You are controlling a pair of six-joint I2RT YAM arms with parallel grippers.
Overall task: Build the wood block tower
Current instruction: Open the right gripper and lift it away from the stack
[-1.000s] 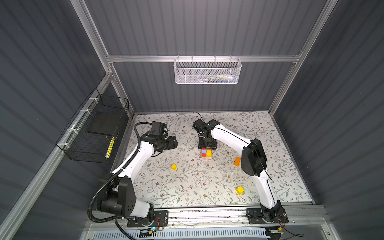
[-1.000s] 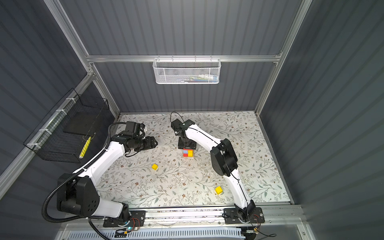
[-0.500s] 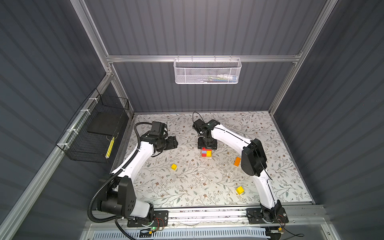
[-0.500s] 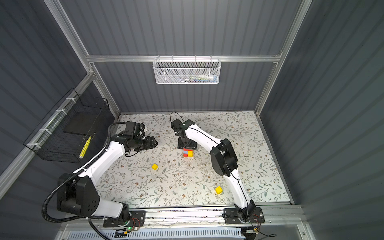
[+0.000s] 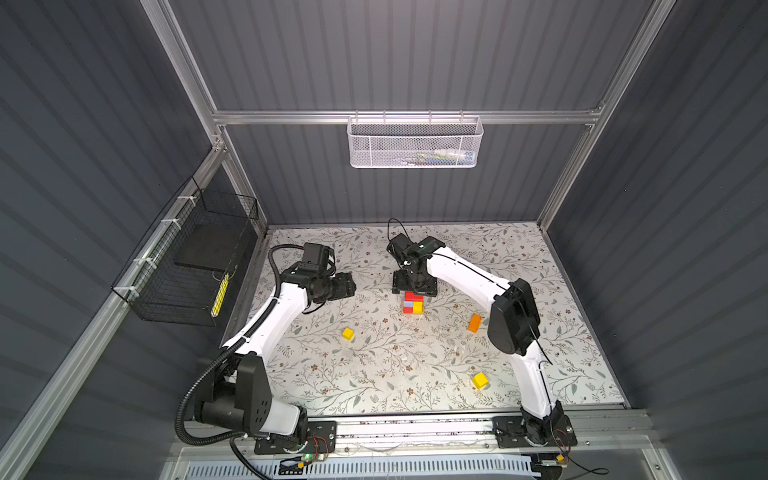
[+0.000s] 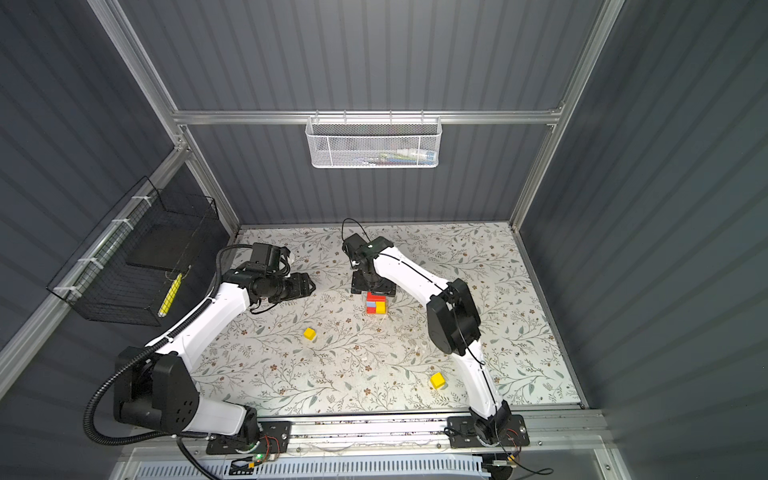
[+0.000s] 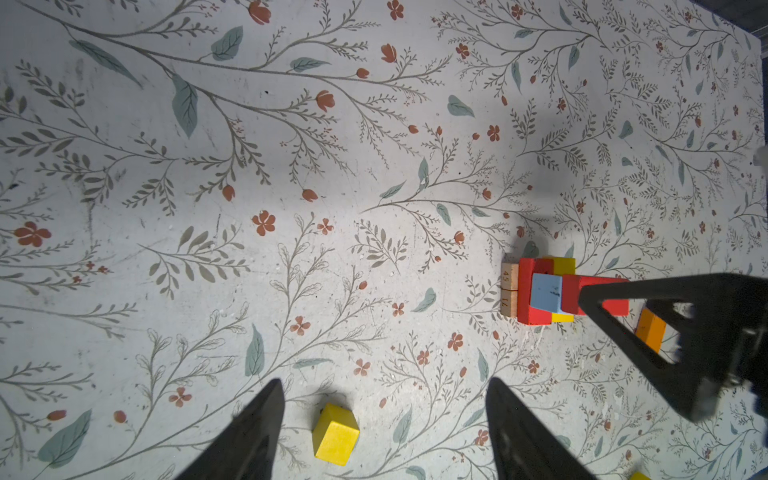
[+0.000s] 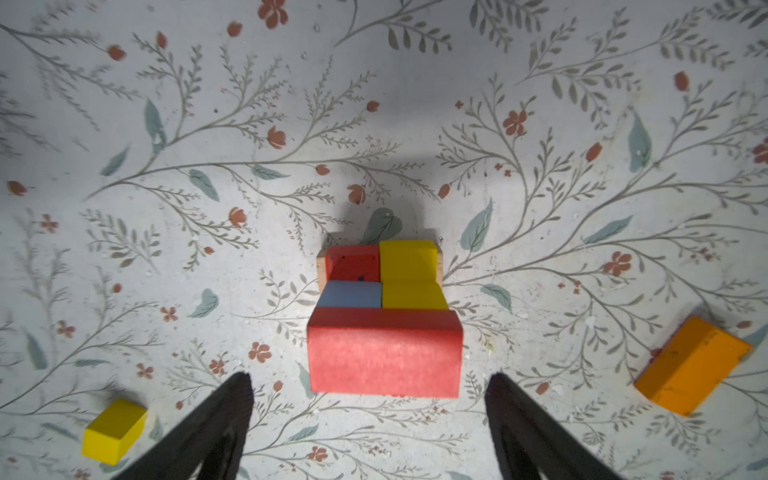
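Note:
The tower (image 5: pixel 412 302) (image 6: pixel 376 303) stands mid-table: bare tan bricks (image 7: pixel 509 289) at the base, then red, light-blue and yellow wood blocks, with a red brick (image 8: pixel 384 357) lying across the top. My right gripper (image 5: pixel 414 291) (image 8: pixel 370 378) hangs just above it, open, its fingers spread wider than the red brick and clear of it. To the left, my left gripper (image 5: pixel 348 285) (image 7: pixel 384 384) stands open and empty, with a loose yellow cube (image 7: pixel 336 434) (image 5: pixel 348 333) on the mat below it.
An orange brick (image 5: pixel 474 323) (image 8: pixel 692 365) lies right of the tower, beside the right arm's elbow. A second yellow cube (image 5: pixel 479 380) (image 6: pixel 437 380) sits near the front right. A black wire basket (image 5: pixel 195 266) hangs on the left wall.
My right gripper's jaws have spread wider over the tower, leaving the red brick resting on top. The left arm has not moved.

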